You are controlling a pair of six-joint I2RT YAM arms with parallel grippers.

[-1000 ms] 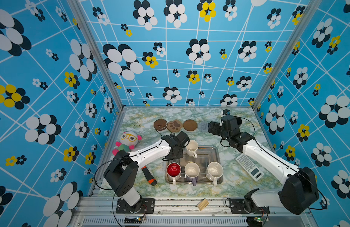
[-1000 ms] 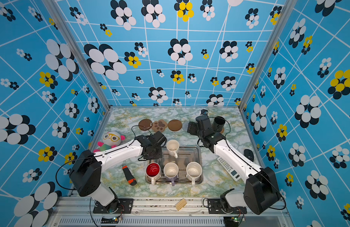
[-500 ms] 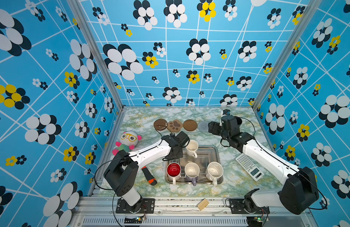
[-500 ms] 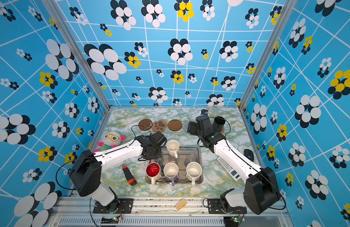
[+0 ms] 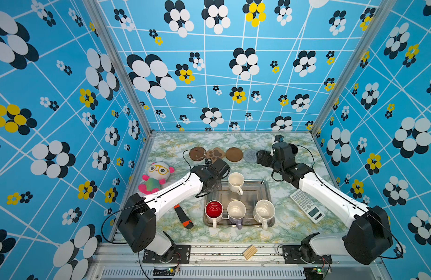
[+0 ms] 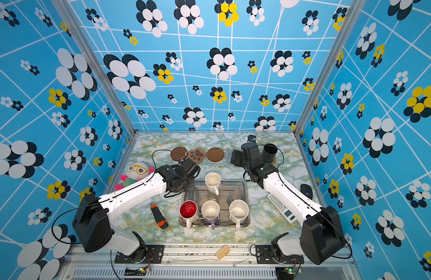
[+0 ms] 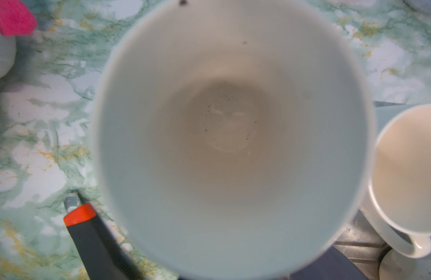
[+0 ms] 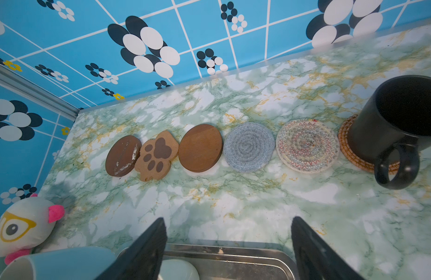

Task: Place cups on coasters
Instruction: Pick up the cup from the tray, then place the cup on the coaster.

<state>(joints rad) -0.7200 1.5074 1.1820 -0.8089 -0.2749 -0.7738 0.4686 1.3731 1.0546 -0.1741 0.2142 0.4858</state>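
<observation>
Left fingers (image 5: pixel 213 181): narrow, and by my judgement closed on the wall of the light blue mug (image 7: pixel 229 145). The mug fills the left wrist view and hides them.
Blue mug's place: at the far left corner of the tray (image 5: pixel 269 194). I cannot tell whether it is clear of the bench (image 5: pixel 234 139).
Slip risk: a thin pinch on one wall could let the mug swing or drop if the arm moves sharply.
Neighbour risk: a cream mug (image 7: pixel 408 169) stands just beside the blue one, so a sideways start could clip and tip it.
Free coasters: dark disc (image 8: pixel 122 156), paw mat (image 8: pixel 156 156), brown disc (image 8: pixel 200 148), grey woven mat (image 8: pixel 248 146) and whitish woven mat (image 8: pixel 306 145).
Crowding risk: the paw mat touches both discs, so a mug set off-centre could straddle an edge and rock.
Cable risk: in a top view the left arm's cable (image 5: pixel 185 155) loops by the dark disc and could drag it.
Right fingers (image 5: pixel 261 158): wide and empty, between the tray and the coaster row.
Finished pair: the black mug (image 8: pixel 391 121) sits on the rattan coaster (image 8: pixel 345 138), close to the right wrist. A careless turn could knock it off.
Arm clash: both arms near the middle mats could collide.
</observation>
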